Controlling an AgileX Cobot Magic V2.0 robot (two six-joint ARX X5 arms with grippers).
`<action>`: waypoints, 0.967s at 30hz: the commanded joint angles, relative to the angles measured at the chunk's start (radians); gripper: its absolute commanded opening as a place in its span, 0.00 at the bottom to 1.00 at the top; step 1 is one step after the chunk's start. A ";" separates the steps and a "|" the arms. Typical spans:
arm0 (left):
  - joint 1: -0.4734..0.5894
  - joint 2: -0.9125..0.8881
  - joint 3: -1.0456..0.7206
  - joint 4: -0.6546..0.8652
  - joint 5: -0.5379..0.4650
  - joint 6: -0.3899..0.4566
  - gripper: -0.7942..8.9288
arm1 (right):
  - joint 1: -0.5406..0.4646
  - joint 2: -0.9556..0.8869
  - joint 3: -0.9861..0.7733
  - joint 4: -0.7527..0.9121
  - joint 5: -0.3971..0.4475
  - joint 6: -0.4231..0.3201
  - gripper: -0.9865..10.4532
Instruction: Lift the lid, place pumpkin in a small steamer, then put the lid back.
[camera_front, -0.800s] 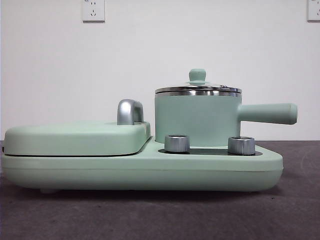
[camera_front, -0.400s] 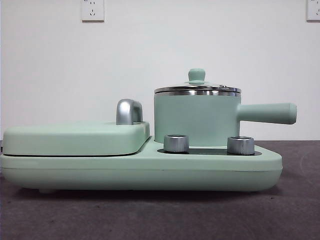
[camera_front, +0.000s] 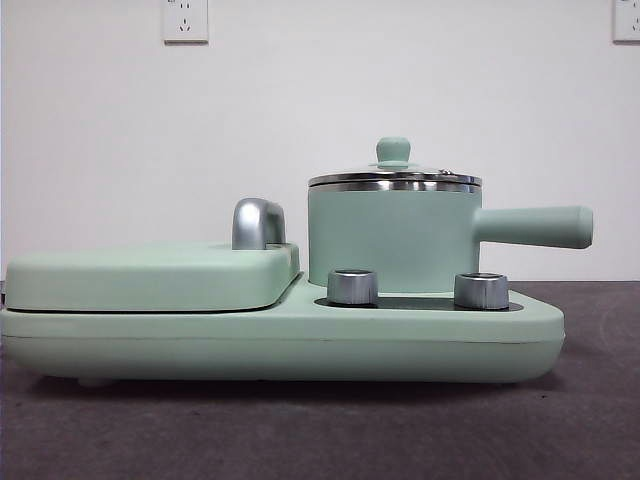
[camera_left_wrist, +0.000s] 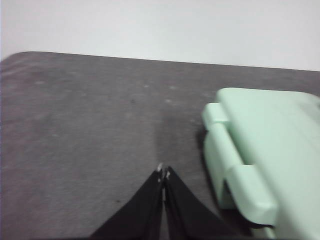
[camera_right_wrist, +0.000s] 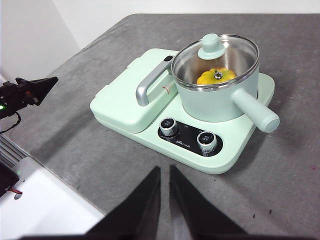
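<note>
The small steamer (camera_front: 395, 235) stands on the right half of the mint-green cooker, its long handle (camera_front: 535, 226) pointing right. The glass lid (camera_front: 393, 178) sits on its rim, mint knob (camera_front: 393, 150) up. In the right wrist view the pumpkin (camera_right_wrist: 216, 76) shows through the lid (camera_right_wrist: 216, 50), lying inside the steamer (camera_right_wrist: 220, 95). My right gripper (camera_right_wrist: 164, 170) is shut and empty, high above the table and back from the cooker's front. My left gripper (camera_left_wrist: 163, 172) is shut and empty over bare table beside the cooker's end; it also shows in the right wrist view (camera_right_wrist: 37, 86).
The flat griddle cover (camera_front: 150, 275) with its chrome handle (camera_front: 257, 222) fills the cooker's left half. Two steel dials (camera_front: 352, 286) (camera_front: 480, 290) sit in front of the steamer. The grey table (camera_front: 320, 430) ends at an edge (camera_right_wrist: 60, 185) near the right arm.
</note>
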 joint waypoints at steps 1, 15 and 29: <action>0.003 -0.011 -0.019 0.010 -0.026 0.021 0.09 | 0.005 0.002 0.009 0.011 0.003 0.003 0.11; -0.034 -0.021 -0.095 0.030 -0.101 -0.039 0.09 | 0.005 0.002 0.009 0.011 0.003 0.003 0.11; -0.045 -0.021 -0.095 0.035 -0.101 -0.039 0.09 | 0.005 0.002 0.009 0.011 0.003 0.003 0.11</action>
